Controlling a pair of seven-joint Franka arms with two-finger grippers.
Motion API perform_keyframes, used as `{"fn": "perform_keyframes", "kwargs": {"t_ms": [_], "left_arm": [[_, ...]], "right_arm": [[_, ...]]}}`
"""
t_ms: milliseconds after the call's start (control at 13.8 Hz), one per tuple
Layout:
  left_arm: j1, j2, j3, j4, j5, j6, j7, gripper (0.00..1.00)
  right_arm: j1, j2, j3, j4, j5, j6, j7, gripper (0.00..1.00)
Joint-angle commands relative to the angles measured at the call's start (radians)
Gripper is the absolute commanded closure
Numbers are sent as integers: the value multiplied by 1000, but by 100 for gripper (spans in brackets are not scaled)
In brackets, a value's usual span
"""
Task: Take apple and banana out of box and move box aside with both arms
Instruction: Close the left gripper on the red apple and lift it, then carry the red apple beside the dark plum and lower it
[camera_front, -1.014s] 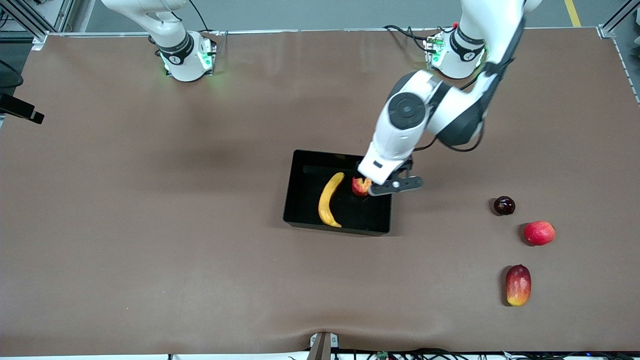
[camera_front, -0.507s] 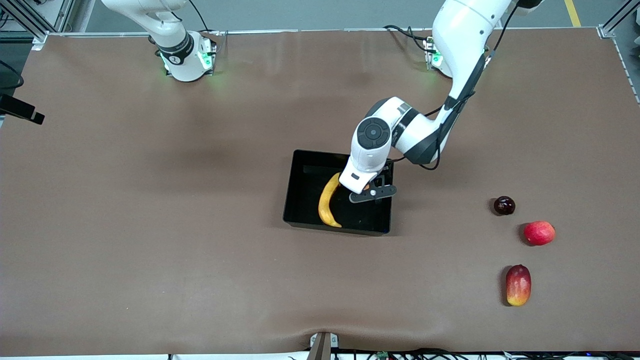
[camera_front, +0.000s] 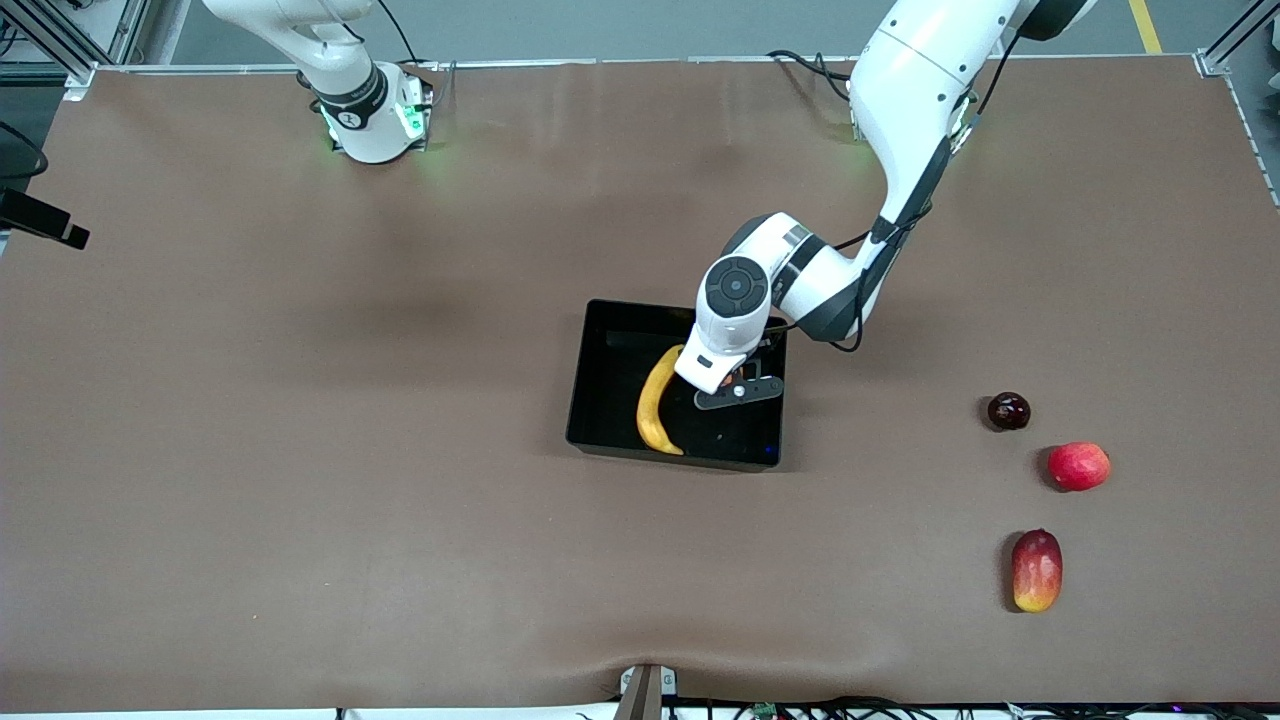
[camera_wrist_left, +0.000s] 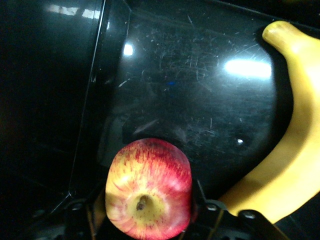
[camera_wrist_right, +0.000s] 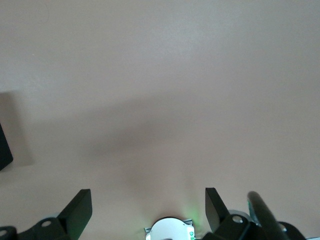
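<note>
The black box (camera_front: 610, 385) lies mid-table with the yellow banana (camera_front: 655, 400) in it. My left gripper (camera_front: 728, 386) reaches down into the box beside the banana, toward the left arm's end, and is closing on the small red apple. In the left wrist view the apple (camera_wrist_left: 149, 189) sits between the fingers on the glossy box floor (camera_wrist_left: 190, 90), with the banana (camera_wrist_left: 287, 145) beside it. My right gripper (camera_wrist_right: 146, 200) is open and empty, high over bare table near its own base; its hand shows partly at the front view's left edge.
Three loose fruits lie toward the left arm's end of the table: a dark plum (camera_front: 1008, 411), a red apple (camera_front: 1078, 466) and a red-yellow mango (camera_front: 1036, 571). The right arm (camera_front: 345, 90) waits near its base.
My left gripper has come down to the apple in the box and begun closing on it. The right arm has not moved.
</note>
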Motion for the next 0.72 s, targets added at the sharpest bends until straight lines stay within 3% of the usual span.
{"fn": "perform_keyframes", "kwargs": {"t_ms": [0, 362, 652], "left_arm": [[-12, -5, 5, 24, 23, 1, -28, 100], [21, -113, 5, 156, 7, -170, -14, 100], [167, -192, 4, 181, -39, -238, 182, 100]], "right_arm": [[-22, 3, 10, 6, 16, -2, -5, 0], [-22, 3, 10, 6, 16, -2, -5, 0], [-22, 3, 10, 6, 16, -2, -5, 0]]}}
